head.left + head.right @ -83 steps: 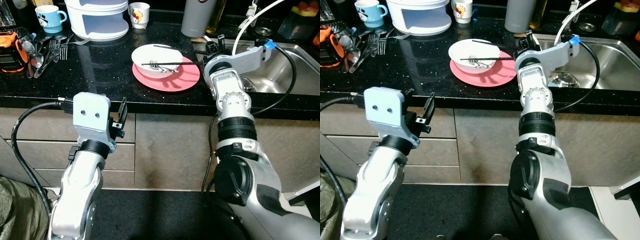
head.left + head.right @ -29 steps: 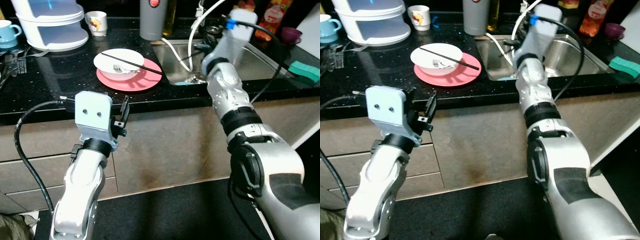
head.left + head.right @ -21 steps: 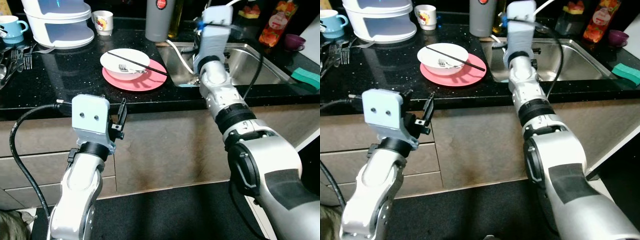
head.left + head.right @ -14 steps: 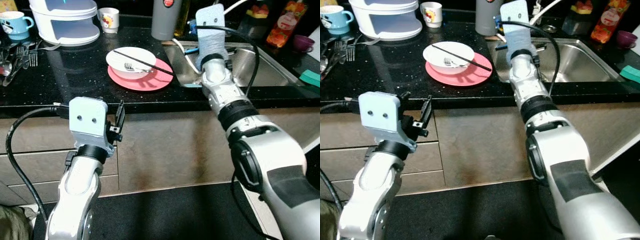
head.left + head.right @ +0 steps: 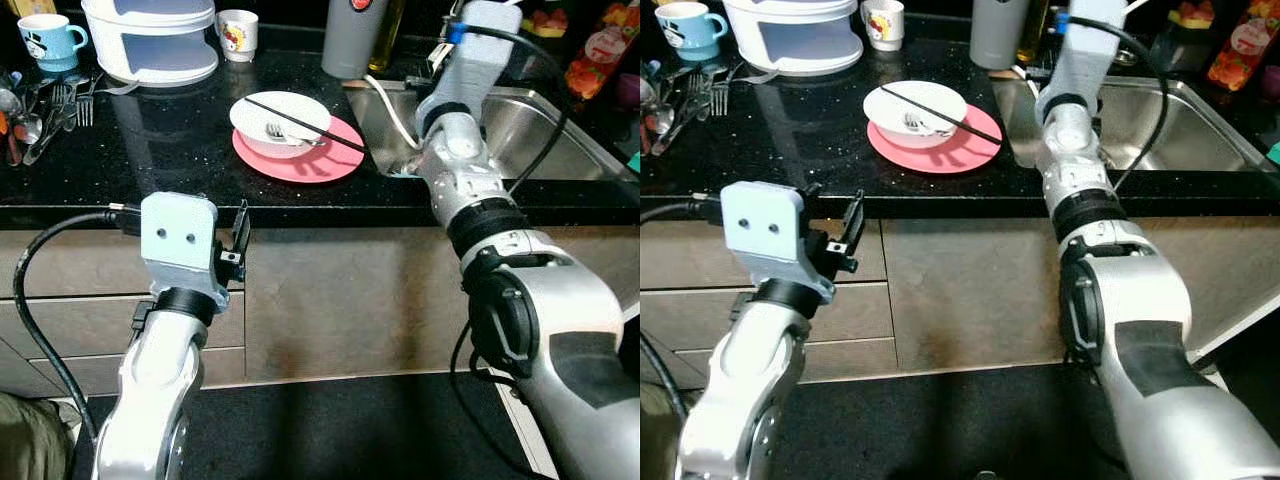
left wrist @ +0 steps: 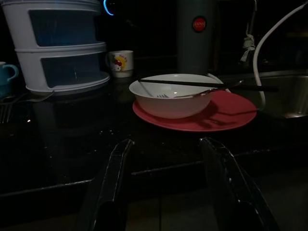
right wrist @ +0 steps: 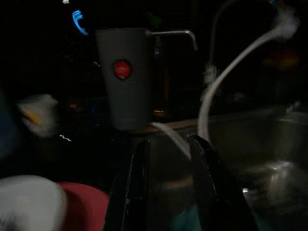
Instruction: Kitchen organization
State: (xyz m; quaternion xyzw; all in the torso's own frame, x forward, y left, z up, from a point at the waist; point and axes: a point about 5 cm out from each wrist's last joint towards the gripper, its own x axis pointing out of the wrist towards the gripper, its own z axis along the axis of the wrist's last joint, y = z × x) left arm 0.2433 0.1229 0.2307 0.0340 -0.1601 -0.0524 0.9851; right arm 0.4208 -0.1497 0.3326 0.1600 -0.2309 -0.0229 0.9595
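A white bowl [image 5: 282,113] sits on a pink plate [image 5: 335,162] on the black counter, with black chopsticks [image 5: 322,126] laid across its rim and a fork inside. My left gripper [image 5: 241,228] hangs open just above the counter edge, in front of the drawers. Its wrist view looks over the edge at the bowl [image 6: 173,98] between the two fingers [image 6: 113,187]. My right arm reaches up over the left side of the steel sink [image 5: 530,125]. The right gripper [image 7: 168,142] is open, holds nothing, and faces a grey tumbler [image 7: 124,77] and a white hose [image 7: 226,77].
At the counter's back stand a white stacked container [image 5: 152,38], a blue mug [image 5: 46,40], a white cartoon mug [image 5: 238,33] and the grey tumbler [image 5: 352,38]. Forks and spoons [image 5: 48,102] lie at the far left. An orange bottle [image 5: 602,55] stands behind the sink.
The whole view has shifted, so the camera moved. My right arm has left the chopsticks and now stands raised over the sink's left edge. The left arm holds the same pose.
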